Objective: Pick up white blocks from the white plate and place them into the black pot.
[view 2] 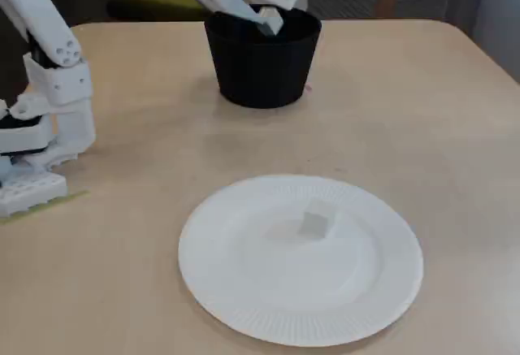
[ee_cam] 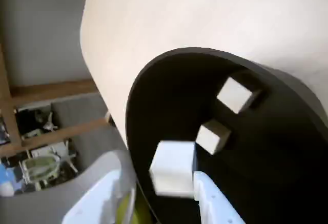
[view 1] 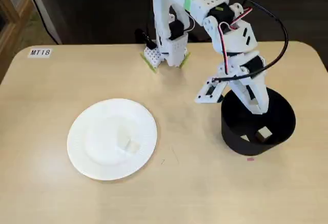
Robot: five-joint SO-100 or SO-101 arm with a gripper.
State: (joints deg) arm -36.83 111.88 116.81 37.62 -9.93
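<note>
Gripper (ee_cam: 177,183), apparently clasping a white block (ee_cam: 172,166), hangs directly over the black pot (view 1: 231,134); two blocks lie below, inside.

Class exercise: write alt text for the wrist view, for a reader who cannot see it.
Looking down into the black pot on a tan table: one white block sits at the gripper fingertips, and two more white blocks lie inside.
</note>
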